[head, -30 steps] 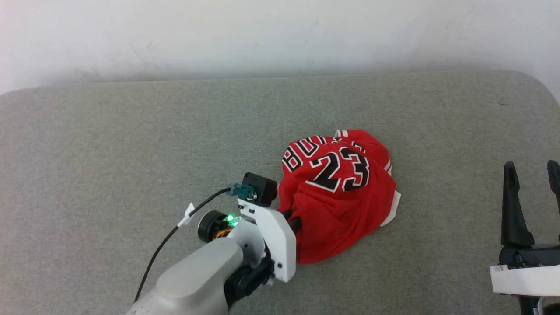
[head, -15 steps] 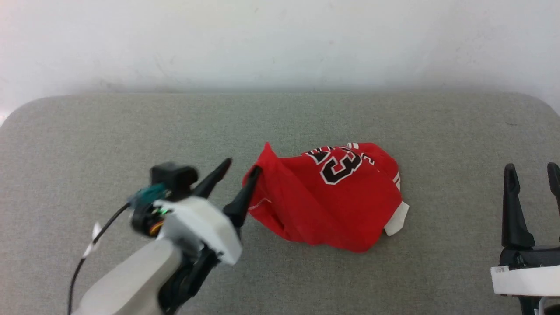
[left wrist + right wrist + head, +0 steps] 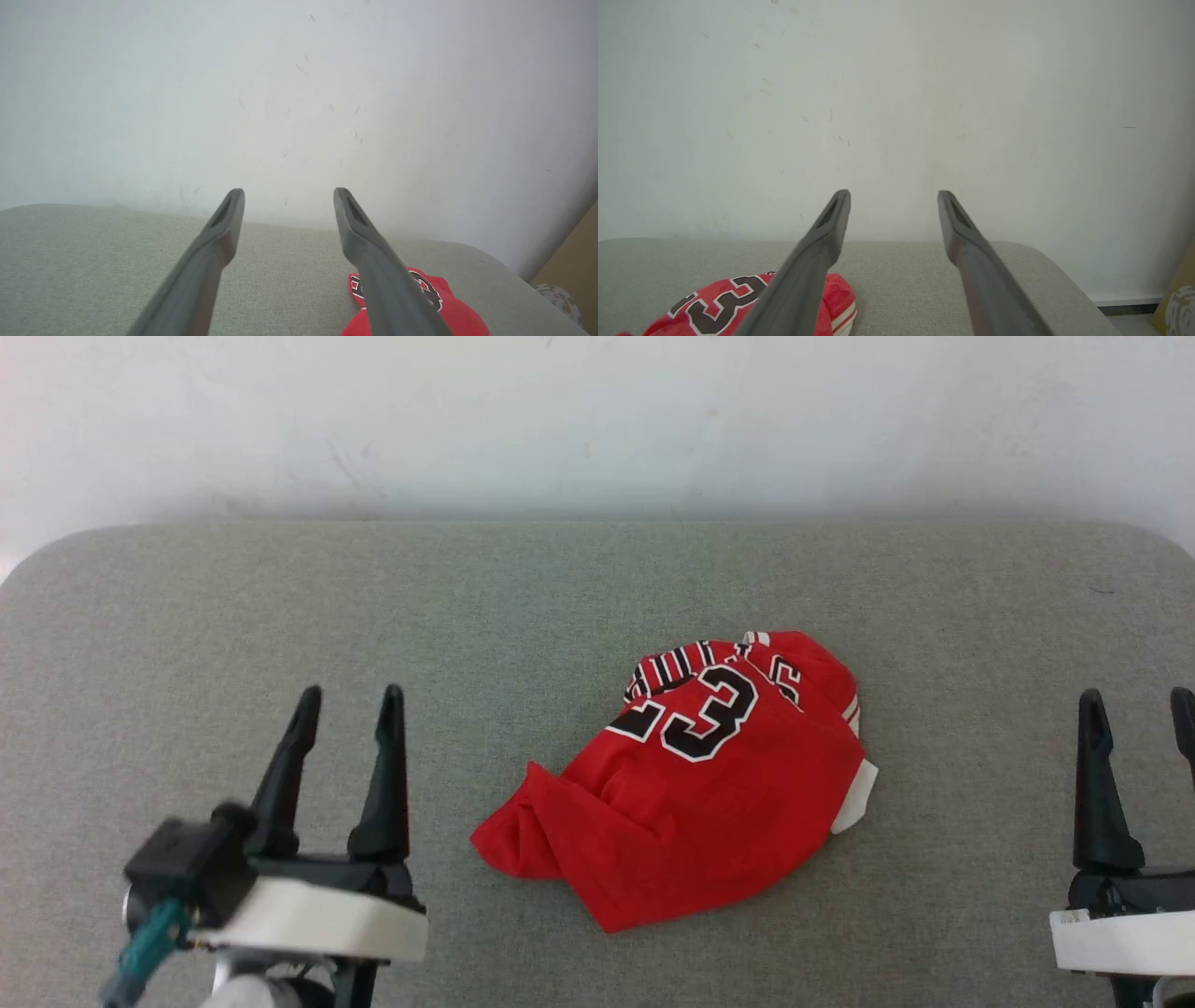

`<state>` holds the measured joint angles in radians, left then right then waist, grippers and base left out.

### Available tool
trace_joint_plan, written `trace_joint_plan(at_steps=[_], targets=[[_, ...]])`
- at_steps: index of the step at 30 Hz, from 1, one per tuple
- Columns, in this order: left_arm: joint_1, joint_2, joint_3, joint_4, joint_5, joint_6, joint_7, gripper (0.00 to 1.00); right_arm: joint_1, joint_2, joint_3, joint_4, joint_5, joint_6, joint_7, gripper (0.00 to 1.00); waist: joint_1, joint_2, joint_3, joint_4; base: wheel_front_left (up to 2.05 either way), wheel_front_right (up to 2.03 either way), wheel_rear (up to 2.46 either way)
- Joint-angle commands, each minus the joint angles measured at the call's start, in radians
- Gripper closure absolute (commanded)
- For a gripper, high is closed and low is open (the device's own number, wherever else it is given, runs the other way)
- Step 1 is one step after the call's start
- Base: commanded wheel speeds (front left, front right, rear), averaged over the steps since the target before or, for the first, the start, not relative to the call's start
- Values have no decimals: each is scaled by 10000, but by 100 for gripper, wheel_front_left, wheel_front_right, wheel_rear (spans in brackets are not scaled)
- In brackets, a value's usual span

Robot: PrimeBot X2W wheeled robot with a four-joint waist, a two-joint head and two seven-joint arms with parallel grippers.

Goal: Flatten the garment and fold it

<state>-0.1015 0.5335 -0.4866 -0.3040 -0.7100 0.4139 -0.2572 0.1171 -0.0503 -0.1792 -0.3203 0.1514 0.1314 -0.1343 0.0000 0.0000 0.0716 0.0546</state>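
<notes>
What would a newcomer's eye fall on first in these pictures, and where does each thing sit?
The crumpled red garment, its black-and-white 23 facing up, lies right of centre on the grey cushioned surface. The left claw and right claw stand open at the near corners, apart from it and holding nothing.

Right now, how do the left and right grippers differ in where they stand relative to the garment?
The left gripper stands closer to the garment; the right gripper stands farther off. The left gripper faces the garment's plain red crumpled corner, while the right gripper is on the side of the white sleeve. Both are open, empty and clear of the cloth, fingers pointing toward the wall.
</notes>
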Motion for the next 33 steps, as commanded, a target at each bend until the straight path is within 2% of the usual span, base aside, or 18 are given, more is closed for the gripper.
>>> trace_joint_plan(at_steps=[1, 5, 8, 12, 17, 24, 29, 33], targets=[[299, -161, 130, -68, 290, -61, -40, 0, 130, 1, -14, -4, 60, -7, -73, 0, 0, 0, 34, -34, 0, 0, 0], [1576, -1244, 1511, -350, 2387, -453, -43, 0, 292, 1, -17, 182, 173, -7, -92, 0, 0, 0, 37, -66, 0, 0, 0], [2180, -1905, 2108, -430, 3415, -920, -43, 0, 411, 1, 23, 378, 258, -7, -150, 0, 0, 0, 29, -50, 0, 0, 0], [2489, -2474, 2622, -298, 4125, -1729, -44, 0, 385, 1, 78, 608, 346, -7, -159, 0, 0, 0, 25, 19, 0, 0, 0], [2560, -3078, 3252, -248, 4596, -2462, -44, 0, -223, 1, 264, 780, 324, -7, 444, 0, 0, 0, 89, 108, 0, 0, 0], [2452, -3645, 3647, -351, 5186, -3330, -45, 0, -2458, 1, 762, 1448, -265, -7, 2929, 0, 0, 0, 582, 236, 0, 0, 0], [2166, -4000, 3766, -285, 5392, -3879, -45, 0, -4209, 1, 779, 2837, -577, -7, 4931, 0, 0, 0, 1029, 437, 0, 0, 0], [1999, -4250, 3858, -98, 5448, -4249, -45, 0, -5029, -5, 744, 4186, -1183, -7, 6549, 0, 0, 0, 1329, 674, 0, 0, 0]])
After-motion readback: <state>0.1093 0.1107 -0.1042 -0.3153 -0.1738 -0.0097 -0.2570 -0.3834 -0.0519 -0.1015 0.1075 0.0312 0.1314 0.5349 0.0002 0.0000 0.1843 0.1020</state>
